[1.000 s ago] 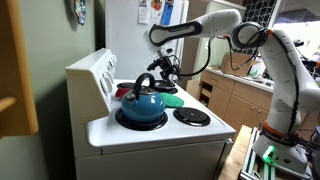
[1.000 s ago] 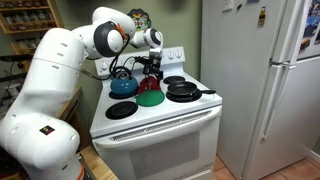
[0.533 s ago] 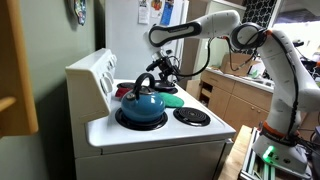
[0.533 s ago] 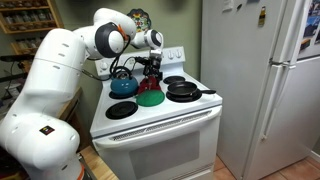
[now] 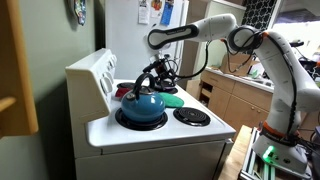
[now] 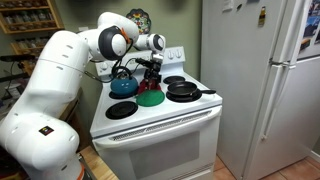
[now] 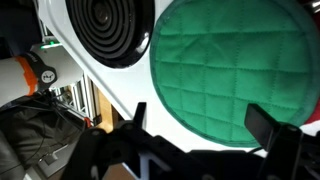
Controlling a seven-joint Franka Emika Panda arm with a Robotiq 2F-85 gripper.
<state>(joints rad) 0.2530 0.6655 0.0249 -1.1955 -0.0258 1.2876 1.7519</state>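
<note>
My gripper (image 7: 205, 128) hangs open over the white stove (image 6: 160, 120), with nothing between its black fingers (image 7: 270, 125). Directly below it lies a round green quilted pot holder (image 7: 228, 65), which also shows in both exterior views, pot holder (image 6: 150, 98), pot holder (image 5: 173, 100). The gripper (image 5: 160, 72) stands just above and behind a blue kettle (image 5: 143, 103) on a back burner. From the opposite side the gripper (image 6: 152, 68) hovers between the kettle (image 6: 124, 86) and a black pan (image 6: 183, 90). Something red (image 6: 150, 84) sits under the gripper; I cannot tell what it is.
A bare coil burner (image 7: 108, 25) lies beside the pot holder. The stove's back panel with knobs (image 5: 100, 70) rises behind the kettle. A white fridge (image 6: 265, 80) stands next to the stove, and wooden cabinets (image 5: 228, 100) lie beyond.
The gripper has shifted slightly above the stove, toward the kettle. Its jaws stay open. Nothing on the stove has moved.
</note>
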